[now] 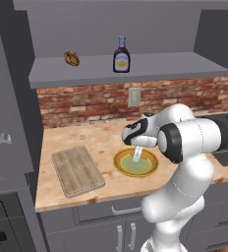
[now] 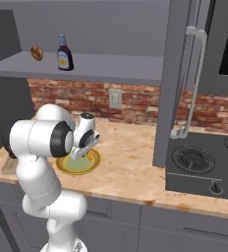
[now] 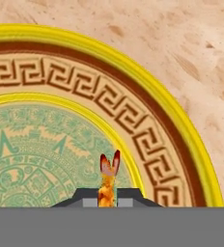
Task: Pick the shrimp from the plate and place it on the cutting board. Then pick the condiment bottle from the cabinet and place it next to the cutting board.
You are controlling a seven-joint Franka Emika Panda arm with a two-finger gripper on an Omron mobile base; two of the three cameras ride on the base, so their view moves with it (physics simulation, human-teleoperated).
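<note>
In the left base view the gripper (image 1: 136,158) reaches down into the plate (image 1: 122,165) on the counter (image 1: 106,135); the cutting board (image 1: 77,170) lies to its left, and the condiment bottle (image 1: 121,55) stands on the cabinet (image 1: 160,66) shelf well above it, beside a round brown lump (image 1: 71,58). In the right base view the gripper (image 2: 77,153) meets the plate (image 2: 94,163) under the bottle (image 2: 64,53). In the hand view the finger tips (image 3: 87,195) are clamped on the orange shrimp (image 3: 108,179), just above the plate's pale green centre (image 3: 41,154).
</note>
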